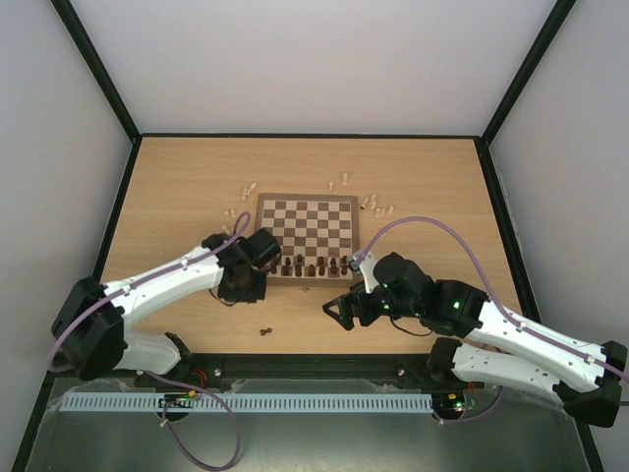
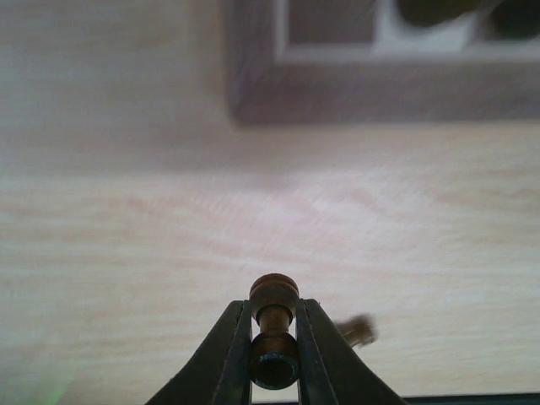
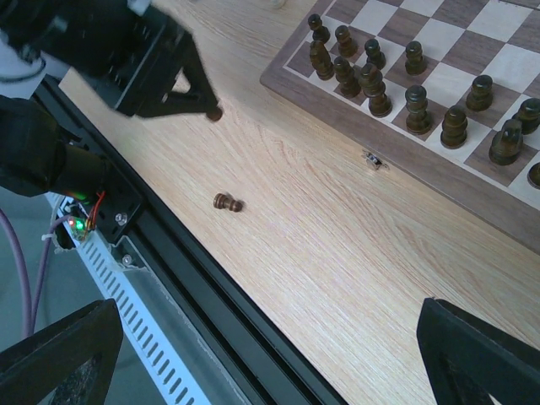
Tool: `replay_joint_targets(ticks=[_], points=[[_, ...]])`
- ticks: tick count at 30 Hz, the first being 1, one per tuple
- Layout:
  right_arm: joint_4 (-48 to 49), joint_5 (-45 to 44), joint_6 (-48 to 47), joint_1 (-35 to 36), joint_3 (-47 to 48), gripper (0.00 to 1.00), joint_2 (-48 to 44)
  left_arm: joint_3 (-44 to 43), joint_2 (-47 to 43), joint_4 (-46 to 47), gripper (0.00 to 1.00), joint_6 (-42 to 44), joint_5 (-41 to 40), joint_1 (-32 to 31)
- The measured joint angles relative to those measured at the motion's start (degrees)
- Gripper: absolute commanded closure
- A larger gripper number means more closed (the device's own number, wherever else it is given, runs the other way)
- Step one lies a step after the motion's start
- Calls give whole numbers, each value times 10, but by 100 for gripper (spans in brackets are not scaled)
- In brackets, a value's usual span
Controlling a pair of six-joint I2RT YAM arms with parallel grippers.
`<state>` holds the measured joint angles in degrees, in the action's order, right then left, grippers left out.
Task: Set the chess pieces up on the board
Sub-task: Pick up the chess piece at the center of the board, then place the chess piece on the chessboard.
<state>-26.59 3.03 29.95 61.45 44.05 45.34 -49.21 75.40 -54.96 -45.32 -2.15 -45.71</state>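
Left wrist view: left pincer (image 2: 274, 319) clamps a dark chess piece (image 2: 273, 294).

near rows of the board (image 1: 307, 211) were packed with dark pieces (image 1: 313, 265), gaps between them tight. far rows were bare, open from above. table (image 1: 413, 177) strip between board and front rail (image 1: 314, 366) was free except one fallen piece (image 1: 265, 331) lying on it. left gripper (image 3: 207, 103), clamped on a dark pawn (image 2: 274, 295), blocked the board's near-left corner. right gripper (image 1: 339, 313), jaws wide, hung off the near-right. pale pieces (image 1: 249, 187) littered the far side.
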Motion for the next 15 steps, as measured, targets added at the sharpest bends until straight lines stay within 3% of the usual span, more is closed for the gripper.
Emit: replay_joint_targets(ticks=[7, 15], points=[[0, -1, 0, 0, 0, 4, 1, -137, 111, 7, 92, 58, -25, 27], [0, -3, 0, 0, 0, 4, 2, -176, 185, 25, 92, 108, -40, 52]])
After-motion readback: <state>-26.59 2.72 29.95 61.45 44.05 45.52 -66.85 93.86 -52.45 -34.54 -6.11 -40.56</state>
